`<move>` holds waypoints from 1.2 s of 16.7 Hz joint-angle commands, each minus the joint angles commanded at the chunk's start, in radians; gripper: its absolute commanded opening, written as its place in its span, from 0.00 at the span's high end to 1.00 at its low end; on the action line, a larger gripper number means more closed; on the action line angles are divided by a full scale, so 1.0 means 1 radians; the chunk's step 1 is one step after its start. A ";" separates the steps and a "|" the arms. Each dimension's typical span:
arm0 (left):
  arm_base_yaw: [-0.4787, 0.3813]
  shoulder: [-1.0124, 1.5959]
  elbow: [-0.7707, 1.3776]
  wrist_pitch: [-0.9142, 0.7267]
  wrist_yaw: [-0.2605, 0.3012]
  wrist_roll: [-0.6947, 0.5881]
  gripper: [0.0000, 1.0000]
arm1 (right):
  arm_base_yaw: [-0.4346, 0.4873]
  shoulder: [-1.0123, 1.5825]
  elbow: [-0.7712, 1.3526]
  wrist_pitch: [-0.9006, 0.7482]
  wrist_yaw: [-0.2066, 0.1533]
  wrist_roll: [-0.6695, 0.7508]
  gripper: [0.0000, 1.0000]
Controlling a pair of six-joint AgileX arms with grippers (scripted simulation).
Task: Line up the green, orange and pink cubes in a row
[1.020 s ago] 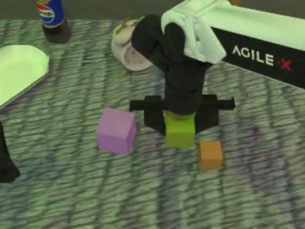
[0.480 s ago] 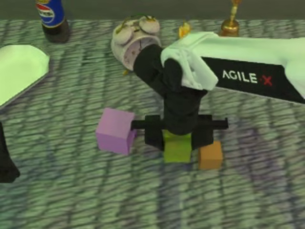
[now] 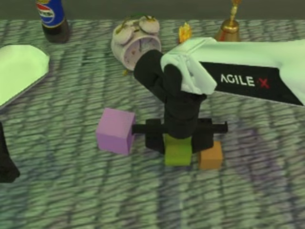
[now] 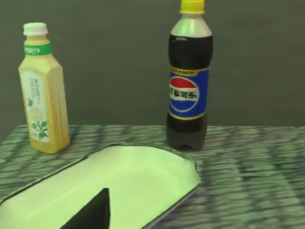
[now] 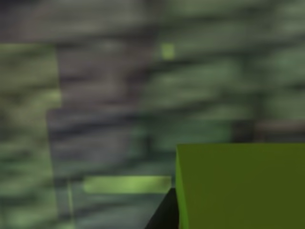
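My right gripper (image 3: 178,142) is shut on the lime-green cube (image 3: 178,152), its black fingers either side of it, low over the cloth. The small orange cube (image 3: 211,156) sits just right of the green one, almost touching. The larger pink cube (image 3: 115,130) lies to the left, with a gap between them. In the right wrist view the green cube (image 5: 238,186) fills the corner beside a dark finger (image 5: 164,214). Whether it rests on the table I cannot tell. My left gripper (image 3: 5,167) is parked at the table's left edge, open.
At the back stand an alarm clock (image 3: 136,45), a cola bottle (image 3: 51,16), a gold trophy (image 3: 230,26) and a small yellow figure (image 3: 185,32). A white tray (image 3: 19,69) lies at the left. The left wrist view shows a yellow juice bottle (image 4: 43,95).
My right arm has carried the green cube toward the table's front and lower, into the space between the pink and orange cubes. The other cubes and my left arm stayed put.
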 joint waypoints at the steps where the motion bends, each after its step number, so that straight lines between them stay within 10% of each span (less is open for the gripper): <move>1: 0.000 0.000 0.000 0.000 0.000 0.000 0.00 | 0.000 0.000 0.000 0.000 0.000 0.000 0.70; 10: 0.000 0.000 0.000 0.000 0.000 0.000 0.00 | 0.000 0.000 0.000 0.000 0.000 0.000 0.02; 20: 0.000 0.000 0.000 0.000 0.000 0.000 0.00 | -0.002 -0.001 0.004 -0.004 0.000 0.001 0.00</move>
